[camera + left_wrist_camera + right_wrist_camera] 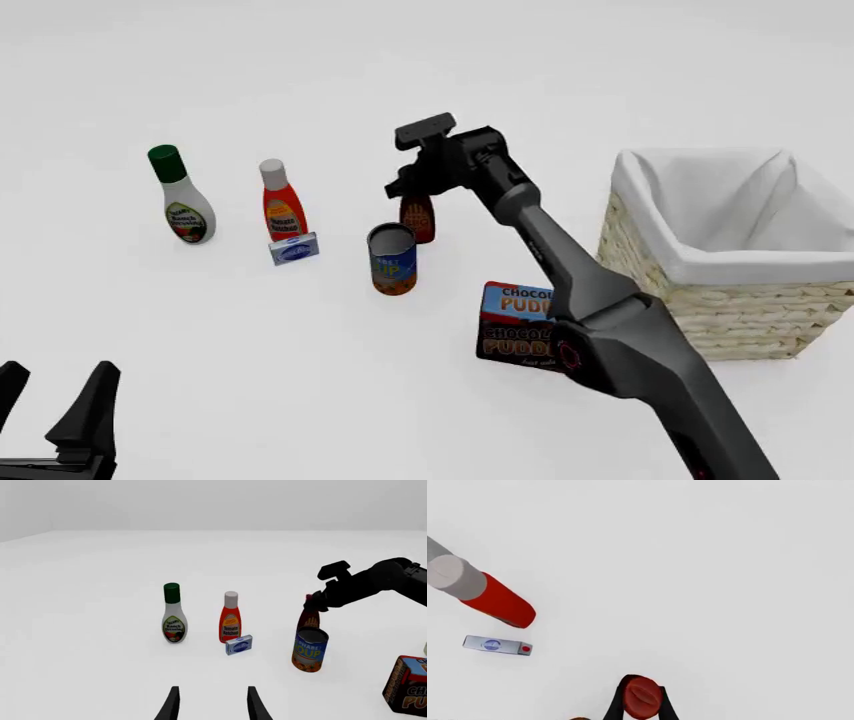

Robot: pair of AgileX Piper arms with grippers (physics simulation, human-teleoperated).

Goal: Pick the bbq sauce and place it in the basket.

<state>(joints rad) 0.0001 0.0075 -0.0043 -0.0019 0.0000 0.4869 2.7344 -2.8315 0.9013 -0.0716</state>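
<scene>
My right claw (640,706) had closed on the red cap of the small dark brown-red bbq sauce bottle (418,219), gripping high to clear the blue-and-orange soup can (392,259) just beside it.

front overhead, wrists close, ketchup bottle (280,205) shared

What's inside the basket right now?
The basket shows only its white cloth lining; nothing lies on the part that is visible. The near wall hides the bottom of the near side. The bbq sauce stands outside, on the table.
</scene>
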